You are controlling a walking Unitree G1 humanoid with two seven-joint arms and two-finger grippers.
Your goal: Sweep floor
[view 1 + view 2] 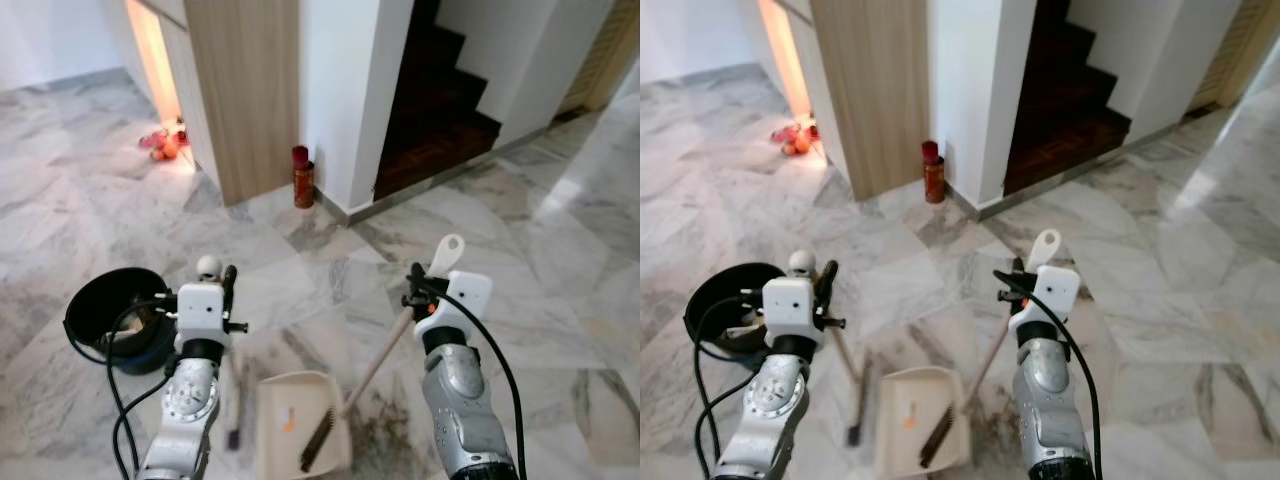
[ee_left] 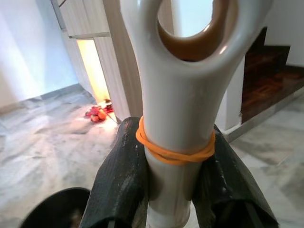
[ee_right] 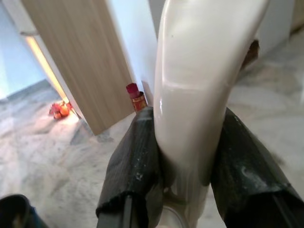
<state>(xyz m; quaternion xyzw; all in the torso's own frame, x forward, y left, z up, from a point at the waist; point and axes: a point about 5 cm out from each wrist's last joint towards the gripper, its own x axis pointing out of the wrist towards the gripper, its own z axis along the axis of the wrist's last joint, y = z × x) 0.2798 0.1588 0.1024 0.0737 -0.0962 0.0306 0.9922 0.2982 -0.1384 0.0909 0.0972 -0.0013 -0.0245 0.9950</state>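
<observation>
**Operator:** Gripping both tools now. My left gripper [image 2: 172,190] is clenched on a cream plastic handle [image 2: 178,123] with a loop at its end and an orange rubber band [image 2: 173,151] wound round the neck, just above the fingers [image 2: 121,185].

**Monitor:** And the right?

**Operator:** My right gripper [image 3: 187,175] is clamped on the glossy cream brush handle [image 3: 194,85]. In the head view its tan shaft [image 1: 378,362] slants down towards seven o'clock, to the dark brush head in the dustpan [image 1: 290,395].

**Monitor:** Describe the dustpan.

**Operator:** Cream, lying flat on the grey-veined marble floor [image 1: 560,290] at six o'clock between my arms, with an orange scrap and dark bristles [image 1: 318,440] in it. A black bin [image 1: 115,315] sits at nine o'clock, beside my left arm.

**Monitor:** Further out?

**Operator:** At twelve o'clock a red canister [image 1: 302,177] stands against the white wall by the wooden panel [image 1: 245,90]; dark stairs [image 1: 440,110] at one o'clock.
</observation>
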